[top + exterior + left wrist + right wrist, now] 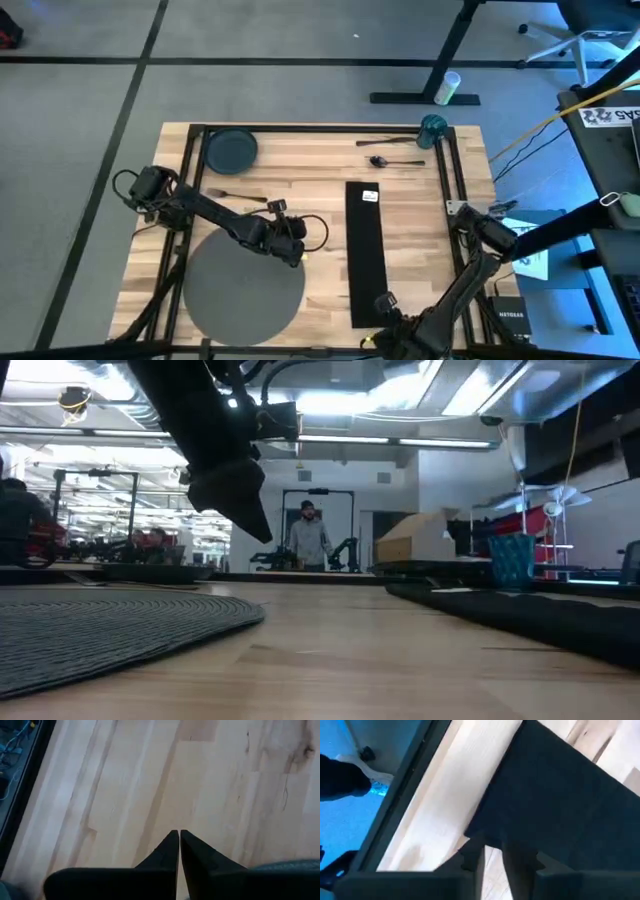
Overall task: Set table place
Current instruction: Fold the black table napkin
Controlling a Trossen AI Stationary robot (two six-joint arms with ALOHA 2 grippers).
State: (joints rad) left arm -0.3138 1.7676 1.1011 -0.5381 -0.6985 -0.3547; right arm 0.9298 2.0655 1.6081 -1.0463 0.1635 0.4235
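Observation:
The round dark-grey placemat (245,285) lies flat on the wooden table (310,200) at the near left. My left gripper (297,255) hangs shut over bare wood just past the mat's far-right edge (300,866), clear of the table in the low view (235,490). The black napkin (365,250) lies flat right of centre. At its near end, by the table's near edge, my right gripper (492,857) points down with a narrow gap between its fingers. My right gripper's fingertips (472,855) stand at the near end edge of the napkin (485,837), coming from above. Whether they touch the cloth I cannot tell. The napkin lies flat on the table.
A dark plate (232,150) sits at the far left corner, with a fork (235,195) just nearer. A knife (390,142), a spoon (395,160) and a blue cup (433,127) lie at the far right. Bare wood shows between mat and napkin.

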